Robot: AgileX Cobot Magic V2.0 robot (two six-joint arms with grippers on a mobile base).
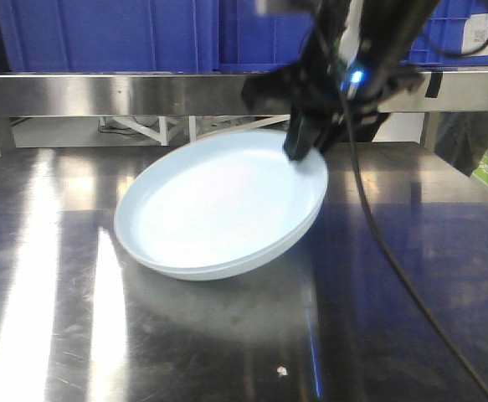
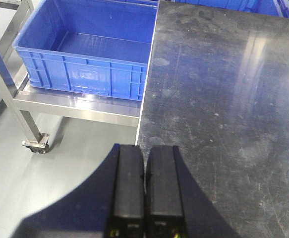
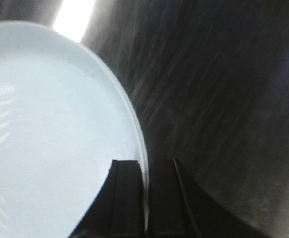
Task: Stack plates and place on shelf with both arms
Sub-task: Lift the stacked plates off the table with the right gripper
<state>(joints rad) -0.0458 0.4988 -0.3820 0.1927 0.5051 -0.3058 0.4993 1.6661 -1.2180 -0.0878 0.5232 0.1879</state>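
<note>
I am looking at a plate held up tilted over the middle of the steel table (image 1: 59,335); its underside is showing just beneath the rim at the near edge. The right gripper (image 1: 304,144) is carrying the plate by its far right rim; in the right wrist view its fingers (image 3: 127,193) are standing one on each side of that rim, clamped onto it, with the inner finger over the pale bowl and the outer one over the dark table. A blue light (image 1: 357,78) is glowing on the right arm, and a thin black cable (image 1: 394,260) is hanging from it across the table toward the near right corner. Behind the plate a steel shelf (image 1: 101,88) is carrying blue crates (image 1: 101,33).

The left gripper (image 2: 144,193) is hovering over the table's left edge, well apart from the plate; its fingers are pressed together with nothing between them. Beyond it I am seeing an open blue bin (image 2: 89,54) sitting on a wheeled steel cart (image 2: 75,106) just beside the table.
</note>
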